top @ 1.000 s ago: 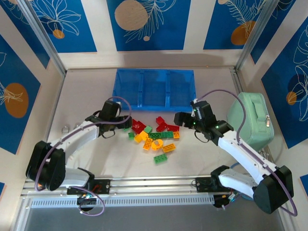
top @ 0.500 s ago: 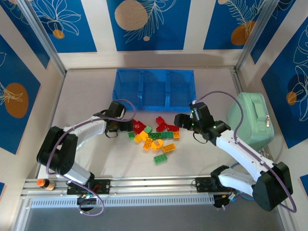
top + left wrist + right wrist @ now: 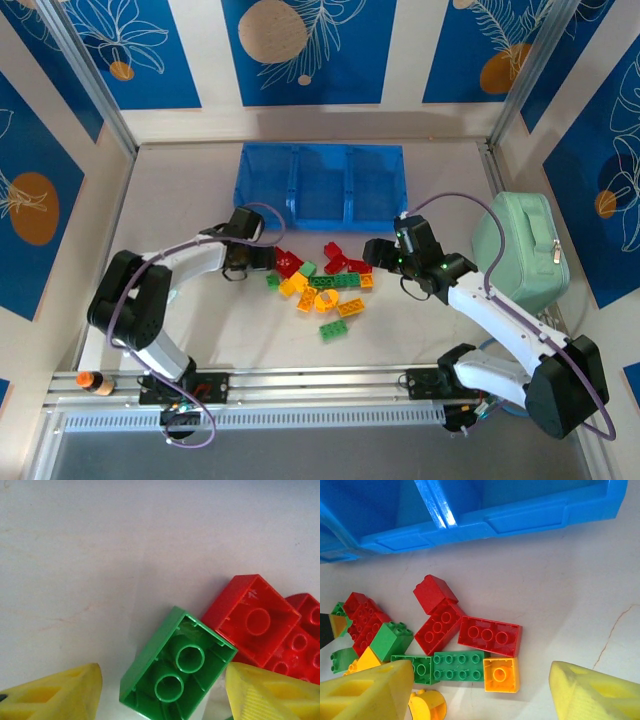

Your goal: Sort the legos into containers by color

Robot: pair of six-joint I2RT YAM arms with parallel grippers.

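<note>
Legos [image 3: 322, 282] sit in a loose red/green/yellow pile on the worktop [image 3: 180, 190], just in front of the blue 3-compartment bin [image 3: 320, 214] & btwn the two arms. L pincer [image 3: 262, 259] is low at the pile's left edge, released, w/ yellow fingertips [image 3: 55, 692] either side of an upside-down green brick [image 3: 177, 672] lying just beside a red brick [image 3: 252, 620]. R pincer [image 3: 374, 250] is at the pile's right edge, also released & gripping nothing, above red, green & orange bricks; a mint pouch [image 3: 520, 250] sits off to the right.
</note>
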